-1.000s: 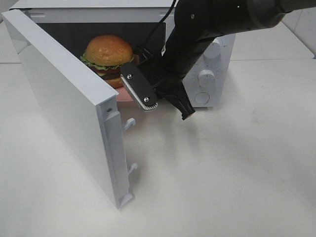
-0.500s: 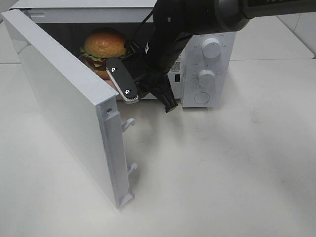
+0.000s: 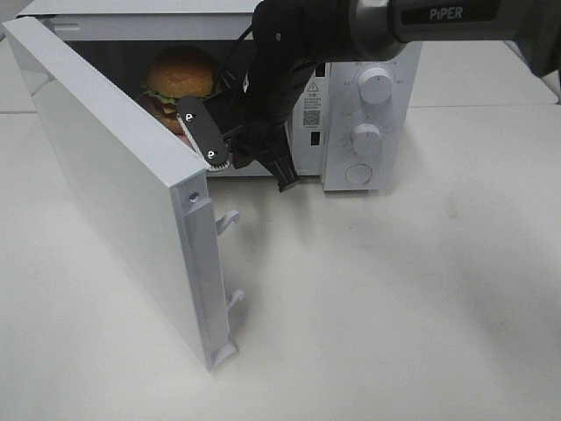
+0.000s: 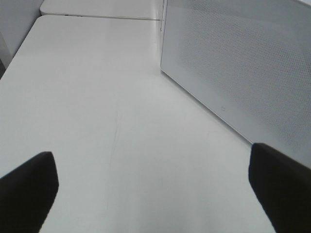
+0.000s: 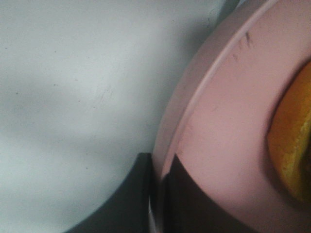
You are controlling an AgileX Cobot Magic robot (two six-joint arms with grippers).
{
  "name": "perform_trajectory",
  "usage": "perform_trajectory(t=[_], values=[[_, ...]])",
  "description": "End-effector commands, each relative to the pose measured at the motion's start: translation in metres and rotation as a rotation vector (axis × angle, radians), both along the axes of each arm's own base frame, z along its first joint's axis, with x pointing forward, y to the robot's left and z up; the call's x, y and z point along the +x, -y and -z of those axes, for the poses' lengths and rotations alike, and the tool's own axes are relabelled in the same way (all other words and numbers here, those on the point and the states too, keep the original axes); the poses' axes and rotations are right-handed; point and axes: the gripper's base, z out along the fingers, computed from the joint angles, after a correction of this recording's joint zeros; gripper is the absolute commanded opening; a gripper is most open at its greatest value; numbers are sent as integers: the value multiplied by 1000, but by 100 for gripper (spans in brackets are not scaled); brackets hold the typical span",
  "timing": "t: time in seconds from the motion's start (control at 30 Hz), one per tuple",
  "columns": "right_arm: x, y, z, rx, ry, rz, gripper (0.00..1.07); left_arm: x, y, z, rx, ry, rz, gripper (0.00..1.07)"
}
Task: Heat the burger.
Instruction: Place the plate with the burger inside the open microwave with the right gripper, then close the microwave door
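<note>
The burger (image 3: 180, 74), with a golden-brown bun, lettuce and a dark patty, sits on a pink plate (image 5: 228, 121) inside the open white microwave (image 3: 386, 35). In the right wrist view only the burger's orange edge (image 5: 291, 145) shows. My right gripper (image 3: 252, 174) reaches into the microwave's opening just in front of the burger. In the right wrist view the right gripper (image 5: 158, 194) is shut on the plate's rim. My left gripper (image 4: 155, 194) is open and empty over bare table, beside the microwave's perforated door.
The microwave door (image 3: 114, 193) stands swung wide open toward the front left. Two knobs (image 3: 375, 86) and a round button (image 3: 357, 173) are on the panel right of the cavity. White table (image 3: 394, 307) spreads in front.
My right gripper has moved left and deeper into the microwave, and the burger on its plate has gone further into the cavity with it.
</note>
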Motion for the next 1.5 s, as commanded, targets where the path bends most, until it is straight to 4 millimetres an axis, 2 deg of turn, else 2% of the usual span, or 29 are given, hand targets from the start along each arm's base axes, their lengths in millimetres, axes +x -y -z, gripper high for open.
perform_trajectory(t=[0.03, 0.5, 0.77, 0.83, 0.87, 0.93, 0.97, 1.0, 1.03, 1.07, 1.1, 1.13, 1.2, 1.23, 1.3, 1.5], values=[[9, -10, -14, 63, 73, 26, 0, -1, 0, 0, -4, 6, -1, 100], [27, -22, -3, 83, 78, 52, 0, -1, 0, 0, -4, 6, -1, 100], [32, -25, 7, 80, 75, 76, 5, -1, 0, 0, -4, 6, -1, 100], [34, -24, 7, 90, 77, 95, 14, -1, 0, 0, -4, 6, -1, 100], [34, -24, 7, 90, 77, 95, 14, -1, 0, 0, -4, 6, -1, 100], [34, -24, 7, 91, 80, 96, 23, -1, 0, 0, -4, 6, -1, 100], [34, -24, 7, 91, 80, 96, 23, -1, 0, 0, -4, 6, -1, 100], [35, -23, 7, 92, 80, 98, 28, -1, 0, 0, -4, 6, -1, 100], [36, -22, 7, 94, 79, 102, 37, -1, 0, 0, -4, 6, -1, 100], [36, -22, 7, 94, 79, 102, 37, -1, 0, 0, -4, 6, -1, 100], [35, -22, 8, 94, 75, 104, 44, -1, 0, 0, -4, 6, -1, 100], [35, -22, 8, 94, 75, 104, 44, -1, 0, 0, -4, 6, -1, 100], [35, -21, 8, 97, 59, 125, 53, -1, 0, 0, -4, 6, -1, 100], [35, -21, 8, 97, 59, 125, 53, -1, 0, 0, -4, 6, -1, 100], [32, -20, 8, 106, 39, 155, 61, -1, 0, 0, -4, 6, -1, 100], [25, -15, 10, 131, 38, 175, 69, -1, 0, 0, -4, 6, -1, 100]])
